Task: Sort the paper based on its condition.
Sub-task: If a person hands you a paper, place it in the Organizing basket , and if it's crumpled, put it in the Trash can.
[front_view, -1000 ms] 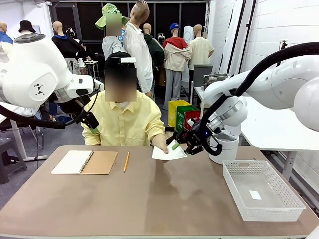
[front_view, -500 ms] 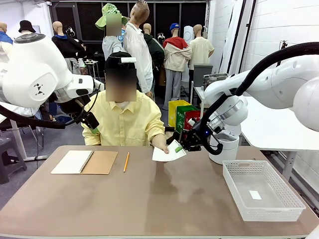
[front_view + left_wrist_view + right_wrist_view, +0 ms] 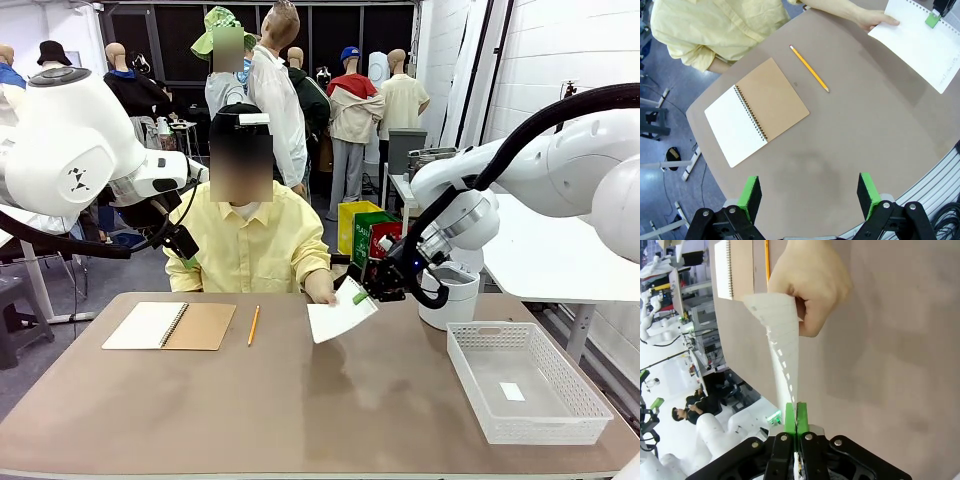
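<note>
A white sheet of paper (image 3: 340, 318) hangs tilted above the far middle of the table. My right gripper (image 3: 360, 297) is shut on its upper right edge. The person's hand (image 3: 322, 291) still touches the sheet's top left corner. In the right wrist view the green pads (image 3: 796, 416) pinch the paper (image 3: 782, 350) edge-on, and the hand (image 3: 815, 285) holds its far end. My left gripper (image 3: 809, 192) is open high above the table with nothing between its fingers. It looks down on the paper (image 3: 920, 42) and the hand (image 3: 875, 19).
An open spiral notebook (image 3: 170, 325) and a yellow pencil (image 3: 253, 325) lie at the far left of the table. A white mesh basket (image 3: 480, 385) with a small white tag (image 3: 512, 391) in it sits at the right. A white bin (image 3: 455, 300) stands behind it.
My right gripper has shut on the sheet's edge. The sheet has tipped from lying flat in the person's hand to hanging at a slant.
</note>
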You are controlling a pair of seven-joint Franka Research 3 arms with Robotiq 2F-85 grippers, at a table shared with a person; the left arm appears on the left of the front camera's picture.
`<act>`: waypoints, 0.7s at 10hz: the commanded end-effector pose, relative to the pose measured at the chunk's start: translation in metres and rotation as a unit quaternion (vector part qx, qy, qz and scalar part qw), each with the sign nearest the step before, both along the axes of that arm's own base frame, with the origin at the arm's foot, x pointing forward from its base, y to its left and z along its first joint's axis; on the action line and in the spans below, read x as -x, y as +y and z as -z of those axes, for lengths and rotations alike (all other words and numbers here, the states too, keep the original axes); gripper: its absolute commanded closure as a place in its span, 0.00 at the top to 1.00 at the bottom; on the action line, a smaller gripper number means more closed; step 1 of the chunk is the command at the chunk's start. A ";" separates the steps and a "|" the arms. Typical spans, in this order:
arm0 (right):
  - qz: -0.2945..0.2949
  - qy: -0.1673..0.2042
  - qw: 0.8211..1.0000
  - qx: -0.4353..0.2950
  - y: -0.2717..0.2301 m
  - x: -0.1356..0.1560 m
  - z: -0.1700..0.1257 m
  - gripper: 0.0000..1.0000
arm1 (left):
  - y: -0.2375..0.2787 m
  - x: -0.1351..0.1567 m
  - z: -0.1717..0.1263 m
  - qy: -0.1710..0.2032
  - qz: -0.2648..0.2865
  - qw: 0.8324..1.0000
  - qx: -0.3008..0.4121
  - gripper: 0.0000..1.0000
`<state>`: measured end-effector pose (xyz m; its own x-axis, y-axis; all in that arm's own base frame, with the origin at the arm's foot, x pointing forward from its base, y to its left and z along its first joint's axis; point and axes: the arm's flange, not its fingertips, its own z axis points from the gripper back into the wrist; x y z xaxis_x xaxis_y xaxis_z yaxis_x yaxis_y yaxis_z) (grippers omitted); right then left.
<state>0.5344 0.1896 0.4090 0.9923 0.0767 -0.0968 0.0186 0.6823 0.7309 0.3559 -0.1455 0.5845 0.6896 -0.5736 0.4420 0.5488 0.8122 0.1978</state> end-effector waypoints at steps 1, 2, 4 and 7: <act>0.015 -0.024 0.998 0.058 -0.018 0.016 -0.030 0.00 | 0.001 0.000 -0.001 -0.002 0.000 1.000 0.002 1.00; 0.018 -0.034 0.996 0.083 -0.028 0.028 -0.045 0.00 | 0.001 0.000 -0.001 -0.002 0.000 1.000 0.002 1.00; 0.030 -0.048 0.989 0.135 -0.054 0.055 -0.071 0.00 | 0.001 0.000 -0.001 -0.002 0.000 1.000 0.002 1.00; 0.050 -0.078 0.980 0.174 -0.104 0.085 -0.081 0.00 | 0.001 0.000 -0.001 -0.002 0.000 1.000 0.002 1.00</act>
<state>0.4606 0.0954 0.4961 0.9990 -0.0080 0.0440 -0.0140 0.8783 0.4779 0.3559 -0.1455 0.5845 0.6897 -0.5735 0.4421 0.5487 0.8123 0.1978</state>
